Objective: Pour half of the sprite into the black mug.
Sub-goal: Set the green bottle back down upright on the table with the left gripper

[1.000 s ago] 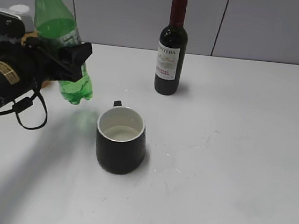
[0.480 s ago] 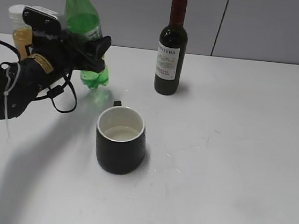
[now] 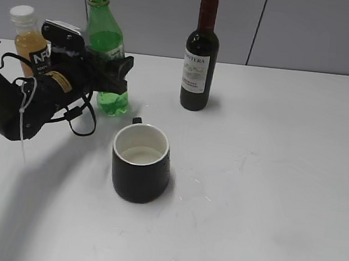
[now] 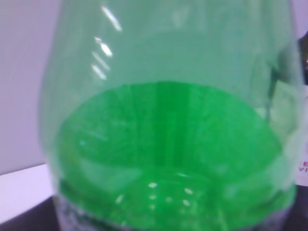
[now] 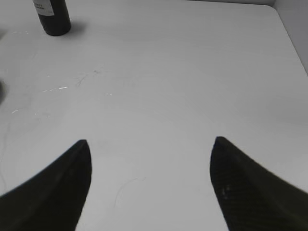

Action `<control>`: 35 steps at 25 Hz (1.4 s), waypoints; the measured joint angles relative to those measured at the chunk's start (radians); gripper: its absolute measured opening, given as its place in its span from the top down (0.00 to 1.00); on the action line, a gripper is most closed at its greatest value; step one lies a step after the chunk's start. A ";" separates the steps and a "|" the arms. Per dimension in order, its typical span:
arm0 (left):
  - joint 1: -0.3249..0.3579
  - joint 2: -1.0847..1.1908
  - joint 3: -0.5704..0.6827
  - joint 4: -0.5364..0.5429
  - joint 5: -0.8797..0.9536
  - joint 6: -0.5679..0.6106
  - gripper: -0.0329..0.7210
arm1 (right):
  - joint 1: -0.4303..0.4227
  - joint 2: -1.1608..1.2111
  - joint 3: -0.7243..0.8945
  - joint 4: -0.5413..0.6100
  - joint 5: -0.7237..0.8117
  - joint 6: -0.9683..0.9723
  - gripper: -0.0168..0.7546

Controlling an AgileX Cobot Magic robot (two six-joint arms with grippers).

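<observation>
The sprite is a green bottle with no cap, upright at the back left, its base at or just above the table. My left gripper is shut on its middle. In the left wrist view the sprite fills the picture, with liquid in its lower part, and hides the jaws. The black mug, white inside, stands in front and to the right of the bottle, with a small gap between them. My right gripper is open and empty over bare table; it is out of the exterior view.
A dark wine bottle with a red top stands at the back centre, and its base shows in the right wrist view. An orange juice bottle with a white cap stands behind my left arm. The table's right edge runs near the wall.
My left gripper has carried the sprite rightward and down, from high at the far left and tilted to upright beside the mug. The mug and the wine bottle have not moved.
</observation>
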 joint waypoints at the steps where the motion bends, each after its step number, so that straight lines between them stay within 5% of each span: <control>1: 0.000 0.000 0.000 0.000 0.002 0.004 0.34 | 0.000 0.000 0.000 0.000 0.000 0.000 0.23; 6: 0.000 0.000 -0.005 0.001 0.020 0.008 0.34 | 0.000 0.000 0.000 0.000 0.000 0.000 0.23; 15: 0.000 -0.001 -0.008 0.003 0.020 0.011 0.17 | 0.000 0.000 0.000 0.000 0.000 0.000 0.23; 35: 0.045 -0.136 0.158 0.026 0.017 0.016 0.16 | 0.000 0.000 0.000 0.001 0.000 0.000 0.23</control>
